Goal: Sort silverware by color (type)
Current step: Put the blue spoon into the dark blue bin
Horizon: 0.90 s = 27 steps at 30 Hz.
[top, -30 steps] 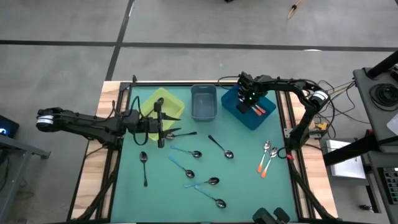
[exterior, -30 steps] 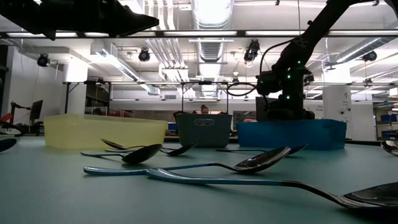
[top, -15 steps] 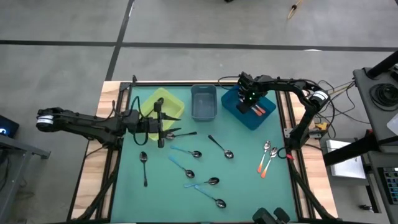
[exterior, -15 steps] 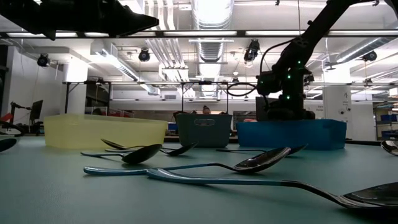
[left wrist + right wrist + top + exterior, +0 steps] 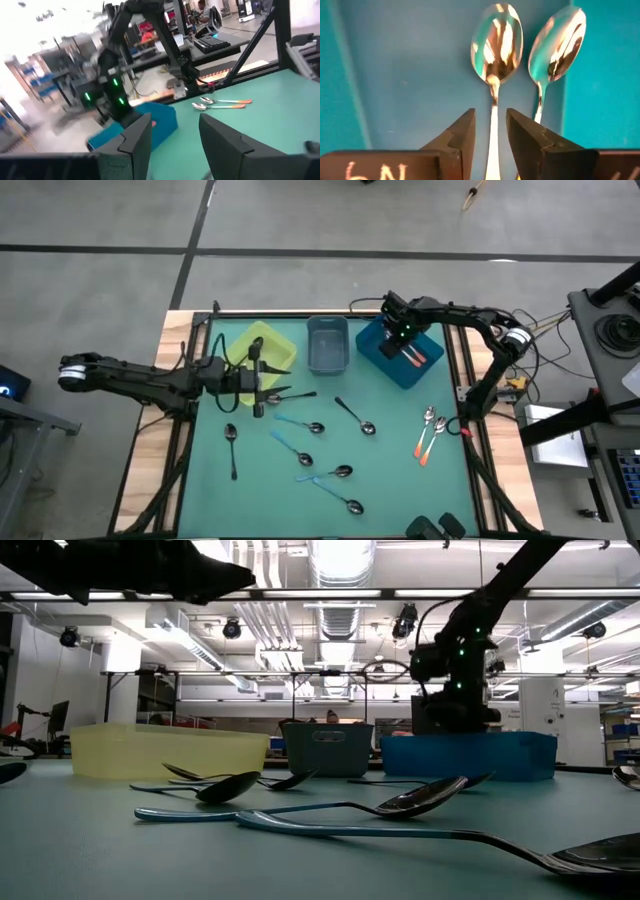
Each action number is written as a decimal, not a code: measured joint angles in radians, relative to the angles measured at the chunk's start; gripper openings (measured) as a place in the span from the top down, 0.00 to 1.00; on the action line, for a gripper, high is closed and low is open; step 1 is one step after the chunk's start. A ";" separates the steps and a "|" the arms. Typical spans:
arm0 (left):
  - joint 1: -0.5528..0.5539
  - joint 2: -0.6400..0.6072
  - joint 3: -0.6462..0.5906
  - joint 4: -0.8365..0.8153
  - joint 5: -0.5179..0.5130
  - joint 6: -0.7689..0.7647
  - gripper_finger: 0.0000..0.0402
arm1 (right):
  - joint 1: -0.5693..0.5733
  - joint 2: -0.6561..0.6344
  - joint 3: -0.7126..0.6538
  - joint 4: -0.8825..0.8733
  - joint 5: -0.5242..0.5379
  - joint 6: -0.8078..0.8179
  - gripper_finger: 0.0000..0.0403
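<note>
your right gripper (image 5: pixel 490 131) hangs over the blue bin (image 5: pixel 385 360) with fingers apart above two spoons (image 5: pixel 496 37) lying inside, your left gripper (image 5: pixel 171 132) sits spread open near the yellow bin (image 5: pixel 262 345), other spoons (image 5: pixel 345 472) scattered on the mat.

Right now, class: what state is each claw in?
Left claw: open, holding nothing.
Right claw: open above two shiny metal spoons in blue plastic bin.
</note>
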 joint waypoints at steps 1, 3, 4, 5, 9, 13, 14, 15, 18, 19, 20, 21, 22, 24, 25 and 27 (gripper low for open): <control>0.000 0.000 0.000 -0.016 0.000 -0.030 0.64 | 0.006 -0.016 0.002 0.000 0.000 -0.004 0.75; -0.002 0.000 0.000 -0.056 0.000 -0.093 0.64 | 0.021 -0.053 0.005 -0.001 -0.001 -0.011 0.76; -0.002 0.000 0.000 -0.076 0.000 -0.122 0.64 | 0.028 -0.075 0.006 0.004 -0.001 -0.011 0.77; -0.003 0.000 0.000 -0.095 0.000 -0.150 0.64 | 0.035 -0.098 0.005 0.009 0.000 -0.011 0.77; -0.003 0.003 0.000 -0.168 0.000 -0.247 0.64 | 0.084 -0.201 -0.005 0.054 0.001 -0.011 0.80; -0.003 0.034 0.000 -0.186 0.001 -0.338 0.64 | 0.157 -0.308 -0.027 0.122 0.001 -0.010 0.82; -0.003 0.046 0.000 -0.186 0.001 -0.357 0.64 | 0.179 -0.336 -0.037 0.147 0.001 -0.009 0.82; -0.003 0.061 0.000 -0.186 0.001 -0.375 0.64 | 0.202 -0.364 -0.051 0.175 0.001 -0.002 0.82; -0.008 0.107 0.000 -0.185 0.001 -0.418 0.64 | 0.275 -0.444 -0.101 0.264 0.000 0.026 0.83; -0.012 0.121 0.000 -0.184 0.002 -0.426 0.64 | 0.301 -0.468 -0.119 0.291 0.000 0.038 0.83; -0.017 0.135 0.000 -0.183 0.002 -0.433 0.64 | 0.325 -0.492 -0.137 0.317 0.000 0.046 0.83; -0.023 0.150 0.000 -0.183 0.002 -0.437 0.64 | 0.349 -0.515 -0.154 0.341 0.000 0.052 0.83; -0.028 0.163 0.000 -0.184 0.003 -0.440 0.64 | 0.372 -0.534 -0.169 0.361 0.001 0.058 0.83; -0.040 0.191 0.006 -0.189 0.002 -0.444 0.64 | 0.423 -0.570 -0.201 0.403 0.000 0.060 0.83; -0.046 0.206 0.013 -0.191 0.002 -0.445 0.64 | 0.447 -0.586 -0.218 0.426 0.000 0.056 0.83; -0.059 0.236 0.031 -0.190 0.002 -0.445 0.64 | 0.492 -0.614 -0.256 0.478 0.000 0.051 0.83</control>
